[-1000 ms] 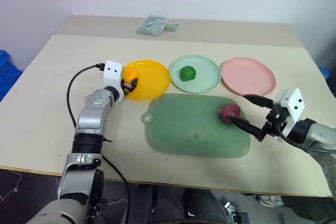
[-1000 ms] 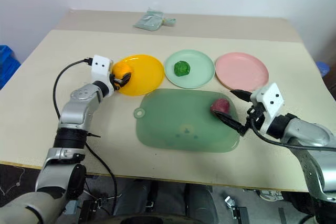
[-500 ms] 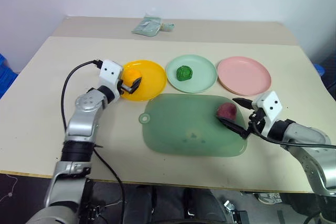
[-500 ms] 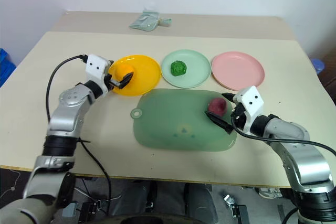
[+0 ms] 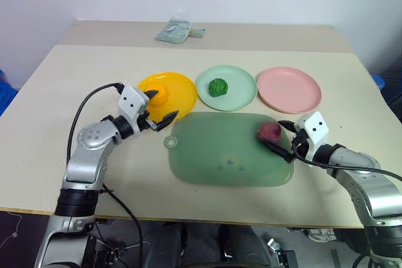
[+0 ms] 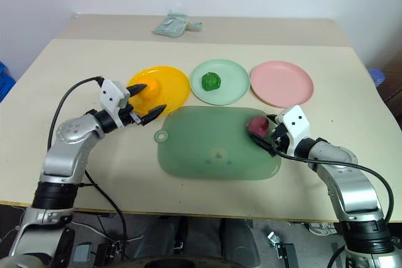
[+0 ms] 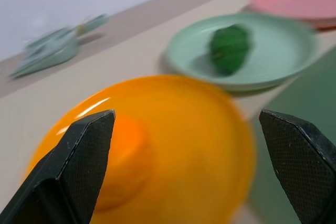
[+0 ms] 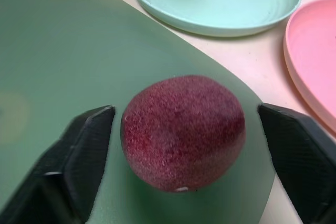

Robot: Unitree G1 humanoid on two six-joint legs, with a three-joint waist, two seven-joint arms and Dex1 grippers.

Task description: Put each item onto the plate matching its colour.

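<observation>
The orange item lies on the yellow plate. My left gripper hovers open just in front of that plate's near edge, holding nothing. In the left wrist view the orange item sits beyond the left fingertip. The bumpy green item rests on the mint plate. The pink plate is bare. The maroon item lies on the right end of the green mat. My right gripper is open, its fingers close on either side of the maroon item with small gaps.
A pale green cloth bundle lies at the table's far edge. A black cable loops off my left wrist over the table. Bare tabletop lies to the left of the plates and along the near edge.
My left gripper has drawn back from over the yellow plate, leaving the orange item on it. My right gripper has come down and in around the maroon item. The camera has shifted slightly.
</observation>
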